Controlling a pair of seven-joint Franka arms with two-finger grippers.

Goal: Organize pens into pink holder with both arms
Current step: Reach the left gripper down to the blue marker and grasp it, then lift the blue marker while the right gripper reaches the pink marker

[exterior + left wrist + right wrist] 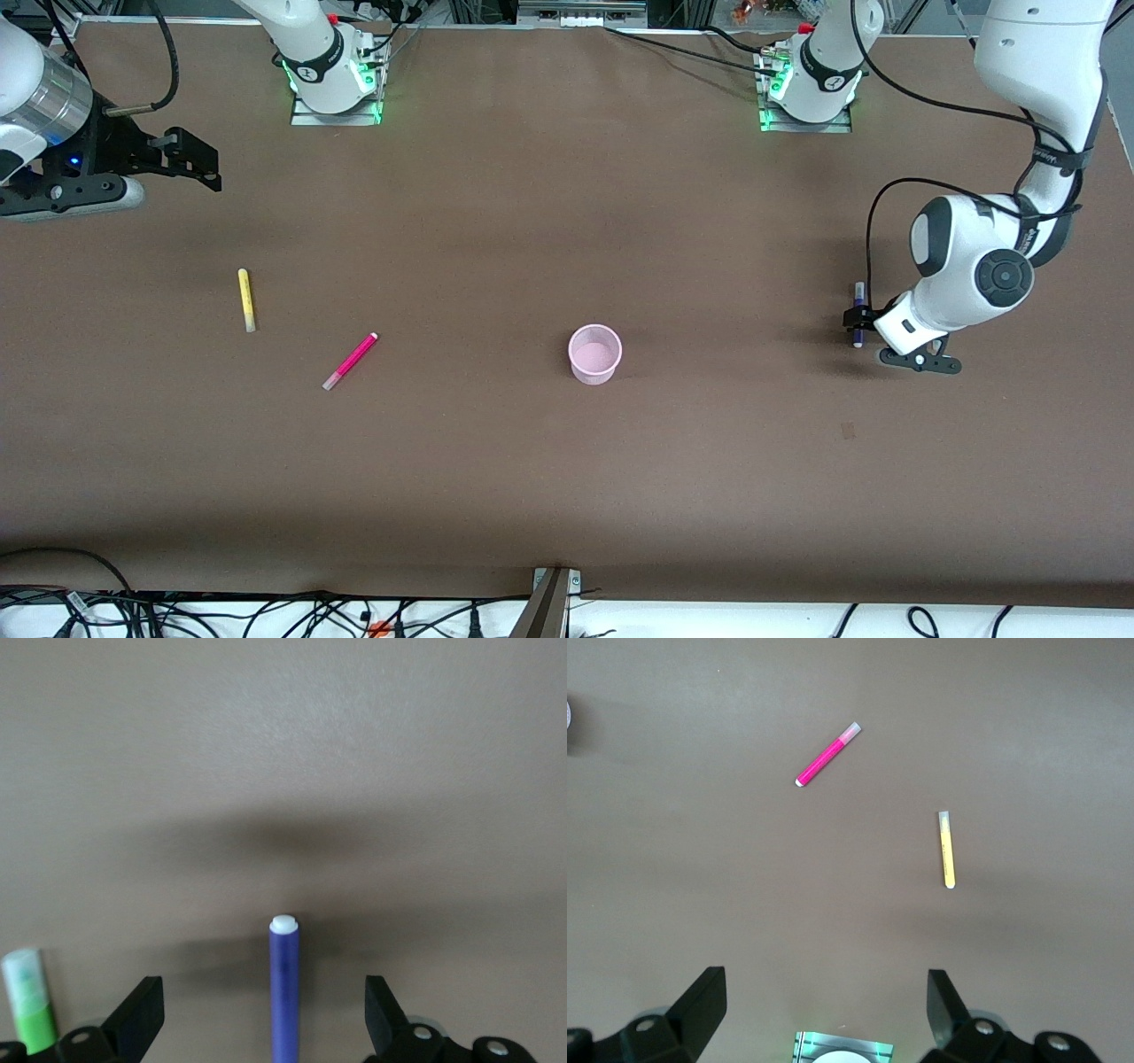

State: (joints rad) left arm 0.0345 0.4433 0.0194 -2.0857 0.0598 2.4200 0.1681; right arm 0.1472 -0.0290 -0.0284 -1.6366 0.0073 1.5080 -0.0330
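Brown table, cables along the front edge. I've got the left gripper low at the left arm's end, fingers spread, purple pen lying between them. Left wrist view confirms it: purple pen centred in the gap, clear of both fingers. Green pen lies just beside that gripper, outside the jaws.

Right gripper waits in the air over the table at the right arm's end, fingers spread, holding nothing. Its wrist view shows the yellow pen and pink pen well apart from it.

Yellow pen and pink pen lie flat toward the right arm's end. Holder stands upright mid-table; I see no pens in it.
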